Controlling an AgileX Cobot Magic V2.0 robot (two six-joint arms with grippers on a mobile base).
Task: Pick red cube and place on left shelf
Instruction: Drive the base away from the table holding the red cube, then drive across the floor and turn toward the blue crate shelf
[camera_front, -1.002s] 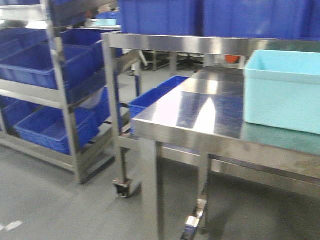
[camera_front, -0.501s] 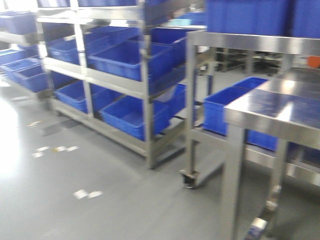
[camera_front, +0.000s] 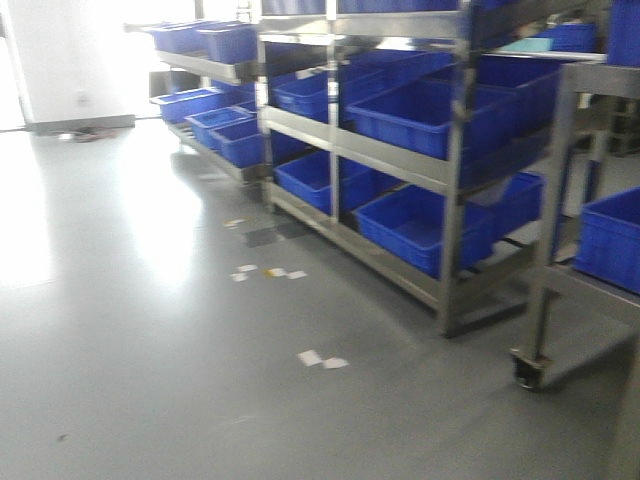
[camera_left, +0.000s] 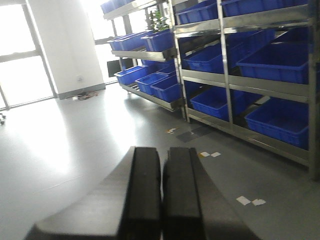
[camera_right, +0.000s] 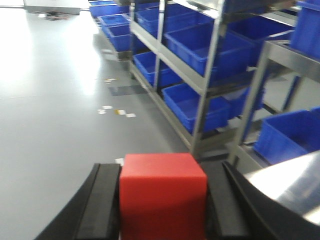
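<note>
Rotation is shown: the left shelf is brought ahead of the right gripper, clamped on the red cube; the left gripper is pressed together. Approach is needed.

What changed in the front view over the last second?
The view swung left: the steel table and teal tub slid out on the right, and the rack with blue crates now stands in the right half. Crates sit on their shelves as before. The right gripper holds the red cube now.
</note>
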